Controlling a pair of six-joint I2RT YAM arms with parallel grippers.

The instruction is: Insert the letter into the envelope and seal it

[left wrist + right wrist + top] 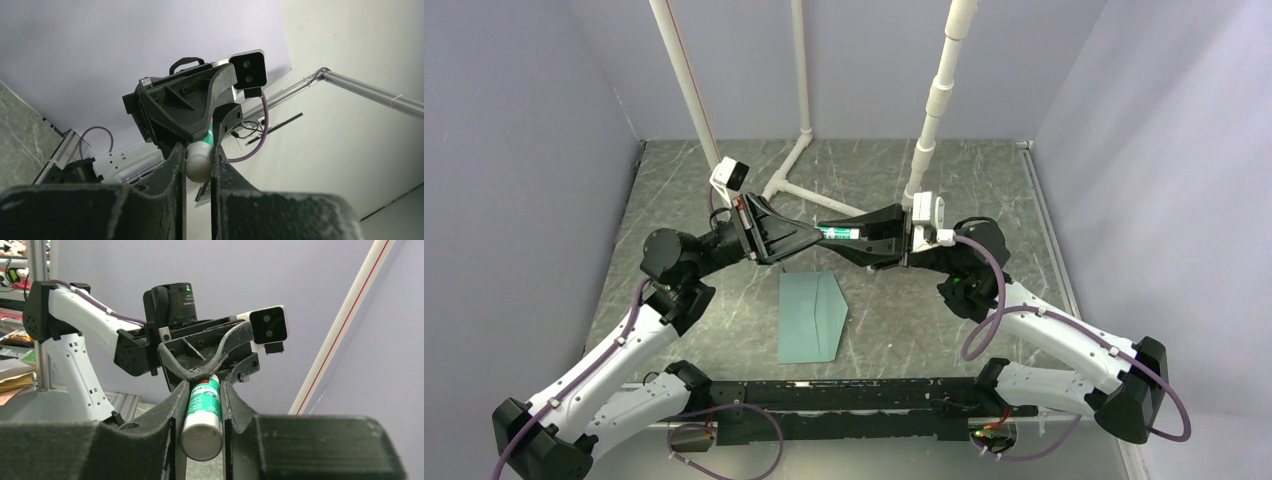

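Observation:
The pale teal envelope (804, 320) lies flat on the marble table just below my grippers, its triangular flap (836, 305) pointing right. The letter is out of view. Above the table a green-and-white glue stick (839, 233) hangs level between both grippers. My left gripper (817, 236) is shut on its white rounded end (199, 162), and the fingers (175, 160) press it from both sides. My right gripper (860, 240) is shut on the green labelled body (202, 405), with the flat white end facing the camera. The two grippers (198, 150) (205, 387) face each other nose to nose.
White PVC pipes (789, 175) (932, 115) rise from the back of the table. Purple walls close in on left, right and back. A black rail (854, 395) with the arm bases runs along the near edge.

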